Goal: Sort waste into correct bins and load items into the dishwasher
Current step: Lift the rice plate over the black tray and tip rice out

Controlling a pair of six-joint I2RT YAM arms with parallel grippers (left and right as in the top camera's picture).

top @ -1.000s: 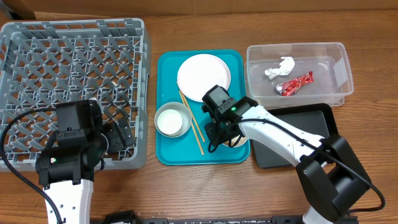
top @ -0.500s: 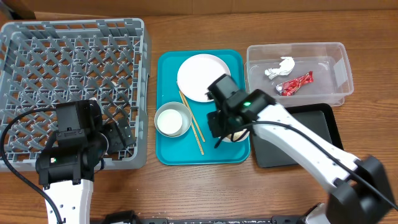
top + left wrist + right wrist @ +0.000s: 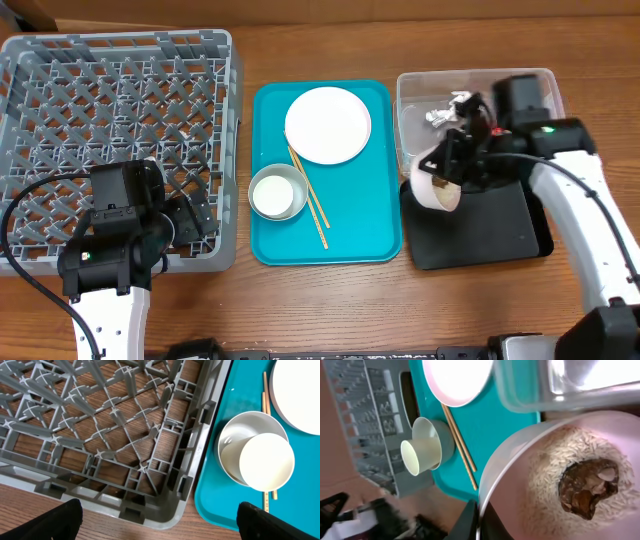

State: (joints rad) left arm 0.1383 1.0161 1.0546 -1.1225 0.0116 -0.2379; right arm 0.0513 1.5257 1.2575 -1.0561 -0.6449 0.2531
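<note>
While the overhead view shows only the small bowl (image 3: 432, 183) tipped on edge over the black tray (image 3: 500, 225), the right wrist camera reveals rice grains (image 3: 545, 475) and a brown food lump (image 3: 585, 485) on it, rim pinched by the right tool (image 3: 479, 519). The left tool (image 3: 162, 521) hangs released above the dish rack (image 3: 100, 435).
</note>
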